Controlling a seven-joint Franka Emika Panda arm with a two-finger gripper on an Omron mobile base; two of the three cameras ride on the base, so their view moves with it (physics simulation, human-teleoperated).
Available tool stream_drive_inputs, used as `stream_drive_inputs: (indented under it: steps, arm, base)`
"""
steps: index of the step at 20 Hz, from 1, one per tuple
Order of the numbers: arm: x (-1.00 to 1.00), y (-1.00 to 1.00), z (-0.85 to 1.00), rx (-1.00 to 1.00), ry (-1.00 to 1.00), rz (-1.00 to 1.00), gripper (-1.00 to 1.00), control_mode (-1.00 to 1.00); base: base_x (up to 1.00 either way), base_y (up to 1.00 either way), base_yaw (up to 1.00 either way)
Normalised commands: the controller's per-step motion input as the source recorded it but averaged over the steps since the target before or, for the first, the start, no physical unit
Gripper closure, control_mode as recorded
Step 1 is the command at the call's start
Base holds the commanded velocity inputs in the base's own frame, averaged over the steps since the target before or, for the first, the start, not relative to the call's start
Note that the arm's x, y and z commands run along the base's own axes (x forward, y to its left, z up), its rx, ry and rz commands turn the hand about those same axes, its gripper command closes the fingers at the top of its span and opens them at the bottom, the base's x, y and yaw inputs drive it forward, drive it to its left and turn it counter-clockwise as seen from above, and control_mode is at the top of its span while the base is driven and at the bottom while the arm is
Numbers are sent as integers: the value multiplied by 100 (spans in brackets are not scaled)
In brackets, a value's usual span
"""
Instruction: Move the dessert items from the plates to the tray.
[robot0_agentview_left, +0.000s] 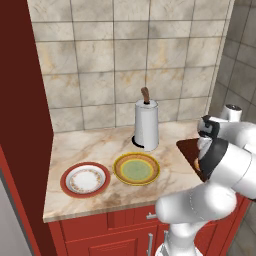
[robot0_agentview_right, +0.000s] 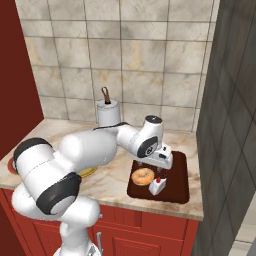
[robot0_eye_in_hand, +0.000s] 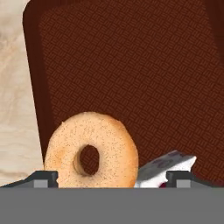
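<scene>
The ring donut (robot0_eye_in_hand: 92, 151) lies flat on the dark reddish-brown tray (robot0_eye_in_hand: 131, 65), close under the hand camera, with the white cake wedge (robot0_eye_in_hand: 164, 168) just beside it (its red topping shows best in the right base view). The gripper (robot0_eye_in_hand: 111, 178) hangs over both, its fingertips (robot0_eye_in_hand: 43, 178) spread wide, one at each side of the pair, gripping nothing. In the right base view the donut (robot0_agentview_right: 143, 176) and cake wedge (robot0_agentview_right: 157, 186) sit at the tray's (robot0_agentview_right: 180, 170) near end. Well apart on the marble counter (robot0_agentview_left: 100, 145), the red-rimmed plate (robot0_agentview_left: 85, 179) and yellow-rimmed plate (robot0_agentview_left: 136, 168) sit side by side, before a paper towel roll (robot0_agentview_left: 146, 125).
</scene>
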Motion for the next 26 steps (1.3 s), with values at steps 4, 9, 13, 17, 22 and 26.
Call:
stream_drive_inputs:
  steps: [4,9,13,17,22,26]
  arm:
    - [-31,14,67,0,0,0,-100,-100]
    - [-78,21,73,0,0,0,-100,-100]
    - [-87,32,75,0,-5,0,-100,-100]
    - [-73,53,63,0,0,0,-100,-100]
    - [-70,62,45,-2,0,0,-100,-100]
    - [-74,62,19,-6,-1,0,-100,-100]
  base:
    - [0,0,0]
    - [0,0,0]
    - [0,0,0]
    - [0,0,0]
    - [0,0,0]
    - [0,0,0]
